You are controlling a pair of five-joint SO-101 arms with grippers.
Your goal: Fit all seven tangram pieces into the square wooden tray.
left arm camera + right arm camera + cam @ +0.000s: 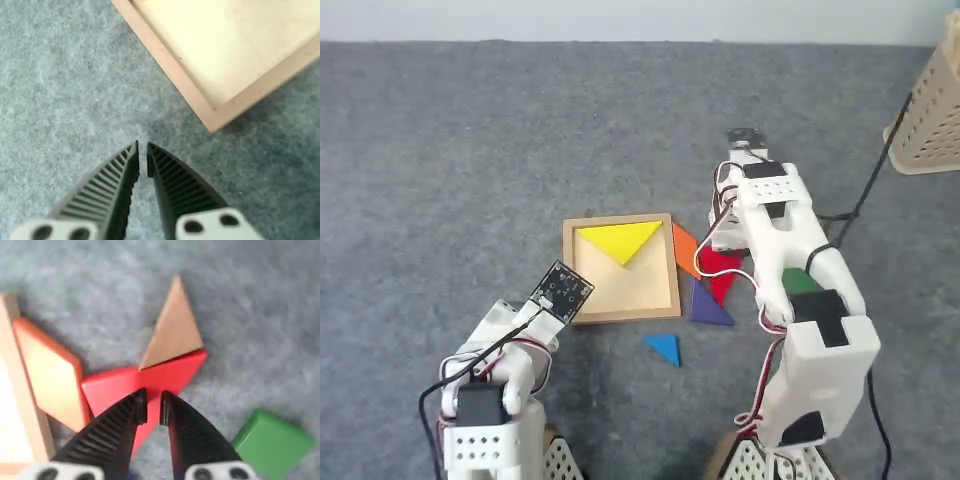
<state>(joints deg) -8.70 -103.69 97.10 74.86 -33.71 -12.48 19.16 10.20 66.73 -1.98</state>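
1. Hovering above the red triangle [170,372], our right gripper [150,402] has fingers nearly together, empty; that narrow, we risk merely shoving the piece.
2. The tan triangle [172,332] touches red, the orange parallelogram [50,375] lies beside the tray [630,314]; a shove could scatter them.
3. Our left gripper [142,147], fingers nearly closed, empty, sits by the tray's corner and could knock the yellow triangle [618,240] inside.

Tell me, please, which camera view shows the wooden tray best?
The high view: almost the whole wooden tray shows, with the yellow triangle inside. The left wrist view shows one corner, the right wrist view a strip of its rim.
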